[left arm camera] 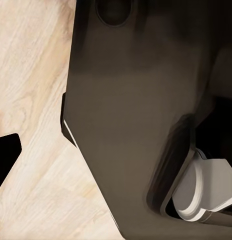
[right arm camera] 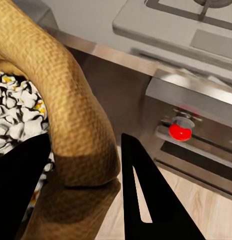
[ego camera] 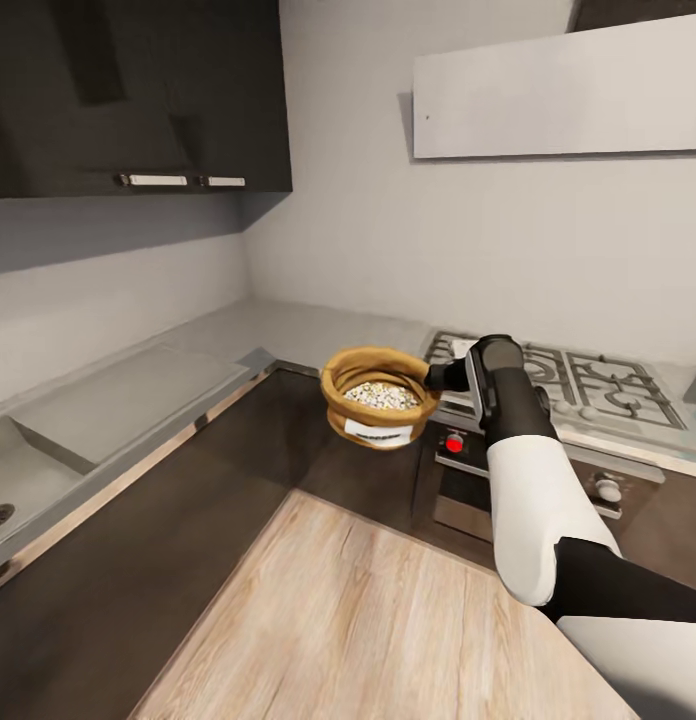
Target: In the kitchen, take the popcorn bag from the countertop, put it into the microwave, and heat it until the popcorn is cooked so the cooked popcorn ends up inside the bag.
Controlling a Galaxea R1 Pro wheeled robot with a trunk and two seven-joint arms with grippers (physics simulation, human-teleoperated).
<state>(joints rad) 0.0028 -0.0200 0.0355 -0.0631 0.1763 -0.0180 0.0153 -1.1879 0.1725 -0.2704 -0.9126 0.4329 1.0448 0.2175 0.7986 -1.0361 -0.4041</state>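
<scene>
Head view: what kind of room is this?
A home kitchen, rendered. An L-shaped grey countertop over dark cabinets, a steel gas hob with an oven below, and a sink at the left. The right gripper holds the popcorn bag by its rim.

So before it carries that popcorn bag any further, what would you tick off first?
1. Grip on the popcorn bag: the right gripper has a finger on each side of the rolled rim. Ok.
2. Bag upright in the head view: ok.
3. Popcorn inside the bag, none seen spilled: ok.
4. Bag off the countertop, held in the air beside the gas hob: ok.
5. Microwave location: cannot tell.
6. Left gripper state: cannot tell.
</scene>
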